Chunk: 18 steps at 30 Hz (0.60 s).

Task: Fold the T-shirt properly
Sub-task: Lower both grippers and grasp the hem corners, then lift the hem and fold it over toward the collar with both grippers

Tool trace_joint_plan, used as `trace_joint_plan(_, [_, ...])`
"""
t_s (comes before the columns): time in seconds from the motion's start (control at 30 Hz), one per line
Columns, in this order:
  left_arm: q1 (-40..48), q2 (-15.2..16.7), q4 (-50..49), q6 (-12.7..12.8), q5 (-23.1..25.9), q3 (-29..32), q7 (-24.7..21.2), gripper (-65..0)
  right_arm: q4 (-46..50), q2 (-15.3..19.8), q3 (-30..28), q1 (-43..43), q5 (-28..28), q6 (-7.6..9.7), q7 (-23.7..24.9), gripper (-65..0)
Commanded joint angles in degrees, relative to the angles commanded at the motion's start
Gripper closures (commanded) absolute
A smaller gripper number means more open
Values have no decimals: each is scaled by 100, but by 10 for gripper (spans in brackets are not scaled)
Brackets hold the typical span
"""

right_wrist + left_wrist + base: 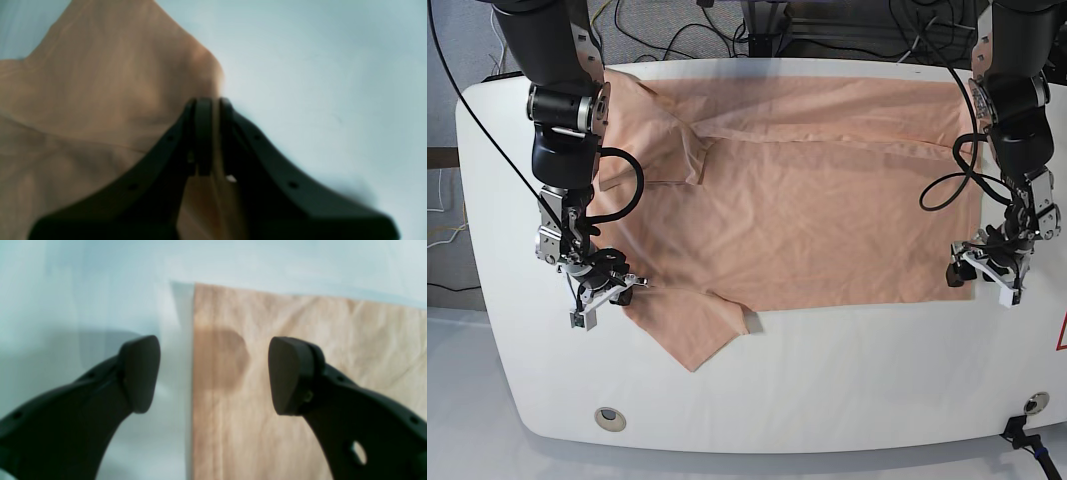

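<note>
The peach T-shirt (807, 200) lies spread over the white table (847, 380), with one sleeve pointing toward the front edge and one folded at the back left. No smiley print shows. My right gripper (612, 288) is at the shirt's left edge, shut on a pinch of fabric. In the right wrist view the cloth (100, 83) rises in a peak to the closed gripper (211, 106). My left gripper (987, 275) is open and empty, low over the shirt's right front corner. In the left wrist view the gripper (215, 375) straddles the straight edge of the shirt (367, 333).
The table's front edge has a round hole (608, 417) at the left and a small fitting (1030, 404) at the right. Black cables (947, 190) hang from both arms over the shirt. More cables lie on the floor behind the table.
</note>
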Motion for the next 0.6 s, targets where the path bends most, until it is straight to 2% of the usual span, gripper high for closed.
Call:
trace_joint_plan(0.03, [9, 35, -9, -9, 0, 0, -9, -483, 9, 0, 0, -35, 0, 0, 0, -39])
trace_joint_plan(0.13, [18, 62, -9, -299, -9, 0, -26, -483, 325, 0, 0, -185, 0, 0, 0, -39])
trace_joint_plan(0.17, [18, 123, -9, -316, -9, 0, -26, -483, 440, -9, 0, -255, 0, 0, -18, -39])
trace_joint_plan(0.5, [-97, 193, -53, -246, 9, 9, -26, -480, 607, 9, 0, -378, 0, 0, -35, -40])
trace_joint_plan(0.57, [-97, 193, -26, -255, 9, 9, -26, -451, 607, 9, 0, -378, 0, 0, -35, -40])
trace_joint_plan(0.6, [-97, 193, -18, -255, 9, 9, -35, -415, 607, 0, 0, -378, 0, 0, -35, -40])
